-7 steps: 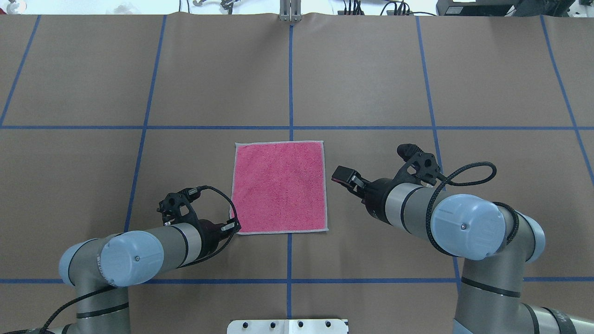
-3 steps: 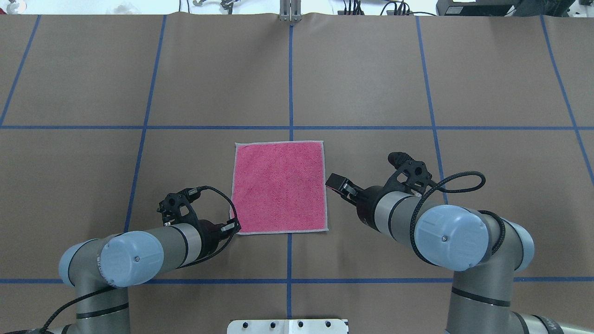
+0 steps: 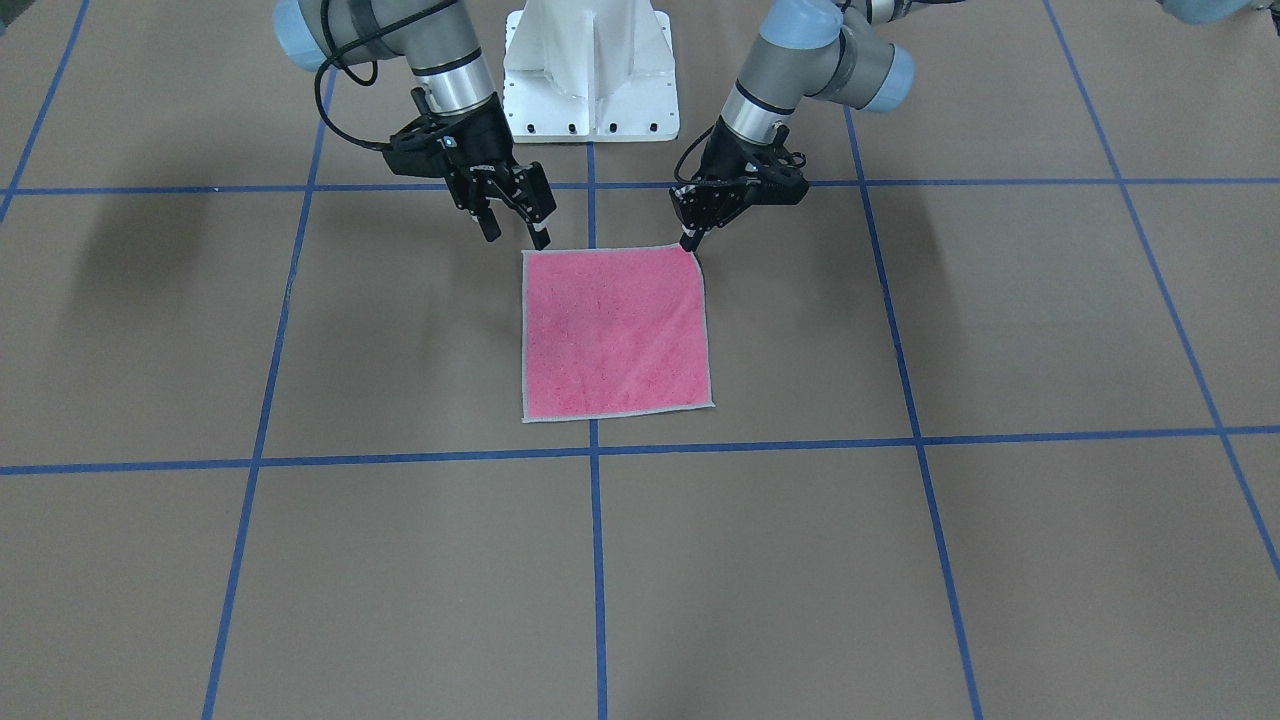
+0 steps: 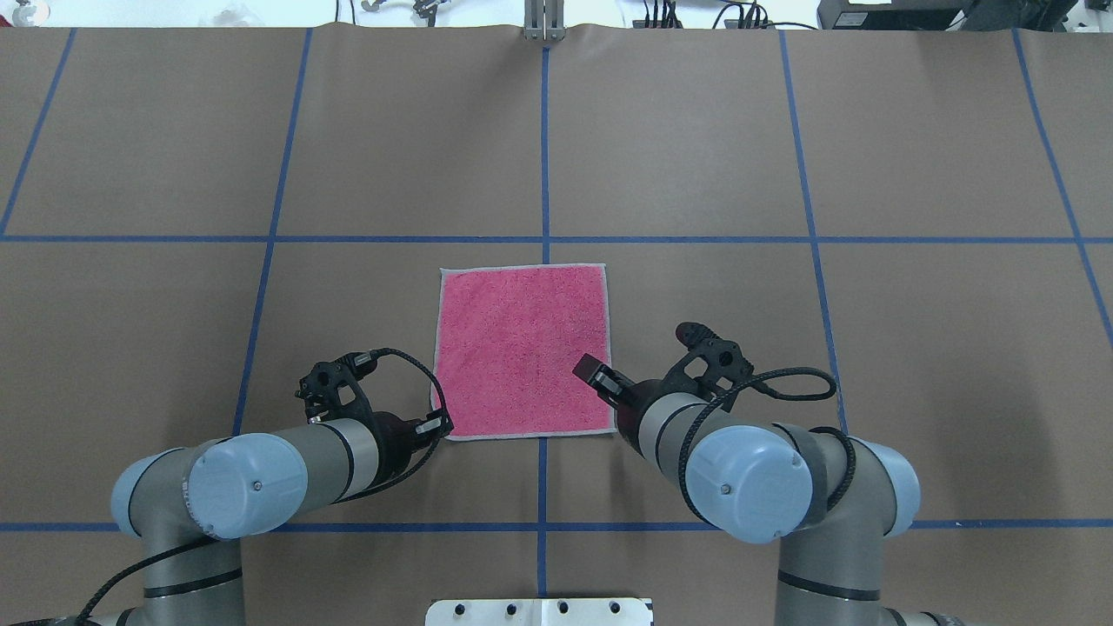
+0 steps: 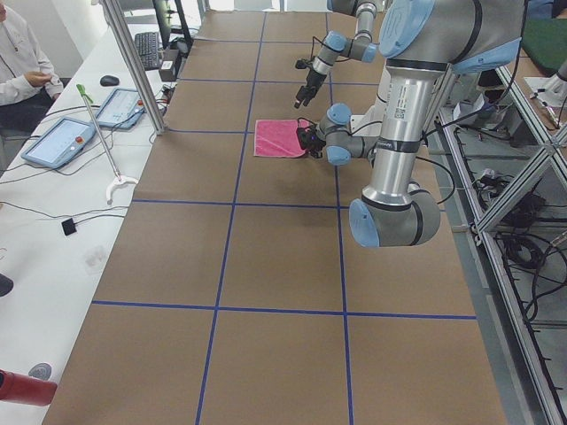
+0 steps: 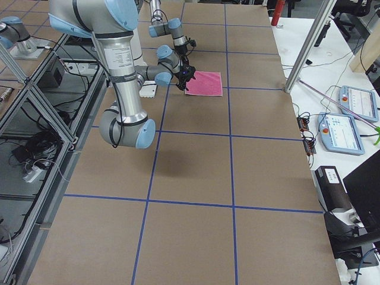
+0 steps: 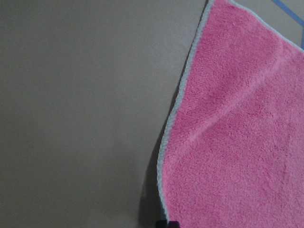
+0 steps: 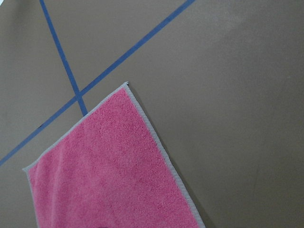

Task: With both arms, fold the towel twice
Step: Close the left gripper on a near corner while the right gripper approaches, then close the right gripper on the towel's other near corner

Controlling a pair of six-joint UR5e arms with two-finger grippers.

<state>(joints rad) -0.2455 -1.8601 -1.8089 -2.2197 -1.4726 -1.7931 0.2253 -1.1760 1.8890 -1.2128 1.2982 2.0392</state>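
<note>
The towel (image 4: 522, 348) lies flat and pink side up on the brown table, also seen in the front view (image 3: 615, 330). My left gripper (image 4: 437, 426) is at the towel's near left corner, shut on it (image 3: 690, 242). In the left wrist view the towel's edge (image 7: 164, 156) curves up off the table with a shadow beneath. My right gripper (image 3: 515, 232) hangs open just above the near right corner, one finger (image 4: 589, 369) showing over the towel's right edge. The right wrist view looks down on the towel's far right corner (image 8: 126, 88).
Blue tape lines (image 4: 545, 156) divide the table into squares. The white bolted pedestal (image 3: 590, 70) stands between the arm bases. A side bench with tablets (image 5: 62, 142) and a seated person (image 5: 18, 62) runs beyond the far edge, with a metal post (image 5: 133, 62).
My right arm has swung in and back towards the robot, bringing its open gripper from beside the towel's right edge to over the near right corner. The left arm has stayed put.
</note>
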